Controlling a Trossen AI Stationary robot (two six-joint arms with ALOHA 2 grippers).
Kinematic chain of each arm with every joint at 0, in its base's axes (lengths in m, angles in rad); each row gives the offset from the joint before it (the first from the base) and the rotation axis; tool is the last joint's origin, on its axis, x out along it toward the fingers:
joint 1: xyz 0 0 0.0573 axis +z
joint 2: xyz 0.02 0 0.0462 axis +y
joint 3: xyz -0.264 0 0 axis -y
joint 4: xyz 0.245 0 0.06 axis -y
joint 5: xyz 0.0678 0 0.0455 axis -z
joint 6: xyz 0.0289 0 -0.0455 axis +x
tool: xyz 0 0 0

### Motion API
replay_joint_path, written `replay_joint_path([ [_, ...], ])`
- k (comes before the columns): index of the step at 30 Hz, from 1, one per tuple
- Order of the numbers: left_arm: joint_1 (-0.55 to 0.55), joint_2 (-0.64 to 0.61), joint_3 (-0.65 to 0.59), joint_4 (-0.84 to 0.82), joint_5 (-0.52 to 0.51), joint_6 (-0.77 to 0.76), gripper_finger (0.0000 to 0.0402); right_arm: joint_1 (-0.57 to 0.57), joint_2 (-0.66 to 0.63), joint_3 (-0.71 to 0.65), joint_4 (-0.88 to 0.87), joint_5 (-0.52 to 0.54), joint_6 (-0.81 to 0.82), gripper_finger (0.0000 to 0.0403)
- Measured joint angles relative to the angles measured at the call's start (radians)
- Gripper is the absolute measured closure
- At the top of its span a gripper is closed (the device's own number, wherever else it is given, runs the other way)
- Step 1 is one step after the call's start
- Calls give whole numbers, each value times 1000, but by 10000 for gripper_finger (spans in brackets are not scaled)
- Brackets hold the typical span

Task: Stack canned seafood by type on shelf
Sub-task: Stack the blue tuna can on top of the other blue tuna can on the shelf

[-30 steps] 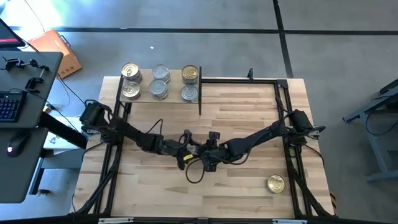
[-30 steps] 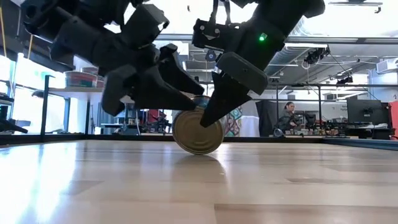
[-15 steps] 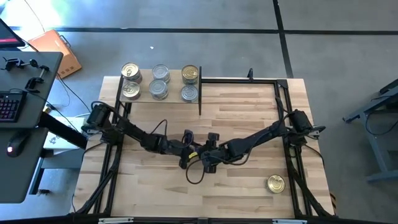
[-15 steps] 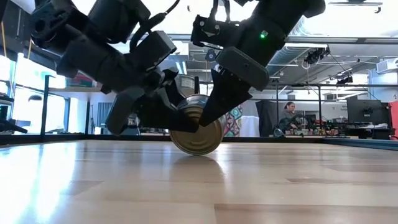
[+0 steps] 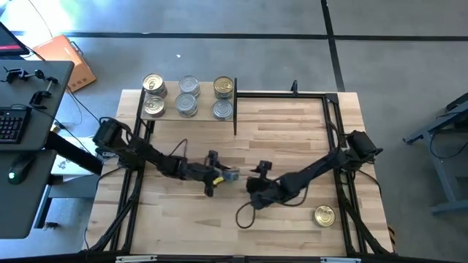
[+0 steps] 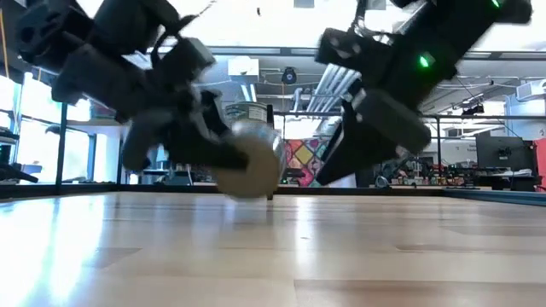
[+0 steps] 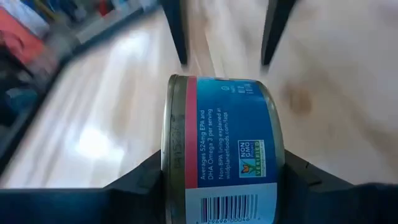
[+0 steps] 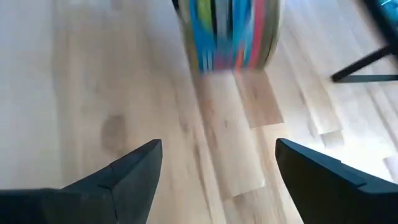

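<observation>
- High view: your left gripper pinches a tin mid-table; the right gripper sits just beside it, and arms hide the fingers. Six tins stand on the shelf.
- Low view: the tin is blurred.
- Left wrist: fingers clamp the blue-labelled tin, cut off below.
- Right wrist: jaws spread, empty.

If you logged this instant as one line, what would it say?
left gripper: shut on blue-label tin, mid-table | right gripper: open, empty, beside it | shelf: six tins | gold-topped tin: table, near right
</observation>
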Motion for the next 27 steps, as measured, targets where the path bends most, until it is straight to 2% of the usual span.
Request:
replay_joint_path([
  [3,0,-38,-73,188,67,0,233,21,-3,-103,199,54,-21,100],
  [8,4,-37,-152,494,243,-1,233,27,-3,-245,695,65,-198,100],
  [11,0,-37,-162,581,278,-1,233,26,-3,-268,929,68,-350,99],
  [13,-1,-36,-160,606,290,-1,233,27,-4,-263,1012,67,-447,99],
  [17,-1,-36,-157,650,305,0,233,27,-3,-202,1040,59,-563,99],
  [22,-6,-36,-157,652,308,0,233,33,-3,-122,956,58,-574,102],
  [27,-6,-36,-157,652,332,0,233,33,-3,-65,818,66,-538,140],
])
